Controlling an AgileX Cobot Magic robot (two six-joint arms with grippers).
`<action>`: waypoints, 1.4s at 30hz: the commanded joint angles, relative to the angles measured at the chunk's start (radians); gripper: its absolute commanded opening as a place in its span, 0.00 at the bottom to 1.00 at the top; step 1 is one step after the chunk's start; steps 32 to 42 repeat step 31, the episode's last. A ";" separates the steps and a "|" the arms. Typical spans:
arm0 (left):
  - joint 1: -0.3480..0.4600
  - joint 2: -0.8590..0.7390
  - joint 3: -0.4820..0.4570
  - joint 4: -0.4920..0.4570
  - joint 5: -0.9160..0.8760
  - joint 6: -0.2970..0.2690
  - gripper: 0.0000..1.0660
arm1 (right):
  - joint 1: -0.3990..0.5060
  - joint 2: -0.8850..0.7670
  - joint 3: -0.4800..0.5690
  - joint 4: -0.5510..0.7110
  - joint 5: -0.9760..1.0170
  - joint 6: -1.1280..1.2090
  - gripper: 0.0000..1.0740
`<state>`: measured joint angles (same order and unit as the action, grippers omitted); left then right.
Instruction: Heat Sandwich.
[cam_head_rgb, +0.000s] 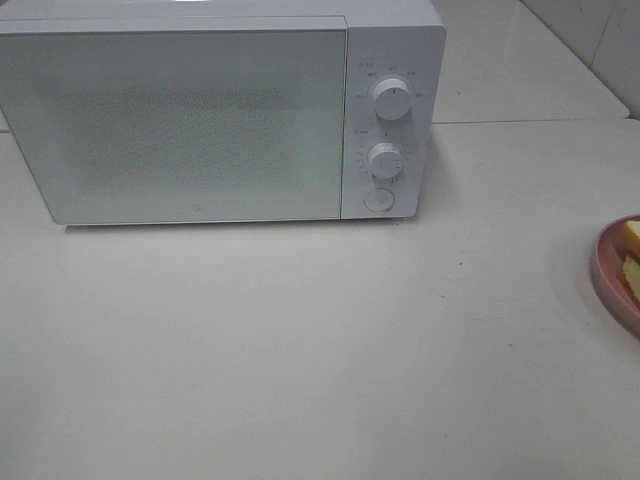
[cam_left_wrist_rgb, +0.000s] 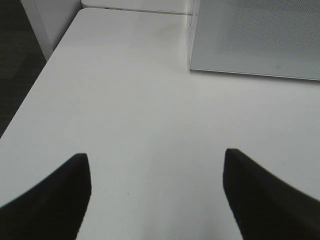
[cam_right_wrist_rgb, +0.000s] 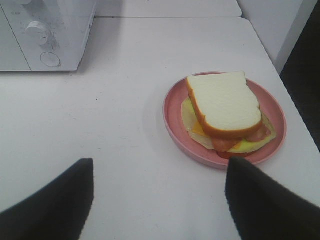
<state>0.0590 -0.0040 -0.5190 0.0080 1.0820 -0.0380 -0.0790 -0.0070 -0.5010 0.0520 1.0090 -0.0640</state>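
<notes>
You have one microwave (cam_head_rgb: 220, 115), one plate (cam_right_wrist_rgb: 172, 116), one sandwich (cam_right_wrist_rgb: 223, 102) and one table (cam_head_rgb: 300, 350) to look at. The microwave has two round knobs (cam_head_rgb: 391, 99) and one round button (cam_head_rgb: 378, 200), all on its panel next to the door.

The sandwich sits on the plate, and the plate sits on the table, off to the knob side of the microwave and well apart from it. Nothing is touching the sandwich.

From the high camera you see the whole front of the microwave, with its door closed, but only a small bit of the plate at the edge. You do not see the arms there at all. The right wrist camera shows you the whole plate and sandwich, plus the knob corner of the microwave. The left wrist camera shows you no food, only bare table, one corner of the microwave door (cam_left_wrist_rgb: 260, 37) and dark floor (cam_left_wrist_rgb: 20, 55) past the table edge.

The left gripper (cam_left_wrist_rgb: 156, 192) has its two dark fingers spread wide, with only table between them. The right gripper (cam_right_wrist_rgb: 159, 197) is spread wide too and holds nothing. The plate is near it, not between its fingers.

The microwave is a white, smooth box. Its door is grey and shiny with a field of tiny dots. The plate is pink and round with a low rim. The bread on top is white, square and soft-looking, with a tan crust. Yellow and reddish filling peeks out under it. The table is white, flat and smooth.
</notes>
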 joint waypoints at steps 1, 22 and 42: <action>-0.005 -0.024 0.003 0.003 -0.012 -0.007 0.67 | 0.002 -0.024 0.001 0.002 -0.011 0.002 0.66; -0.005 -0.024 0.003 0.003 -0.012 -0.007 0.67 | 0.002 -0.024 0.001 0.002 -0.011 0.002 0.66; -0.005 -0.024 0.003 0.003 -0.012 -0.007 0.67 | 0.002 -0.024 0.001 0.002 -0.011 0.002 0.66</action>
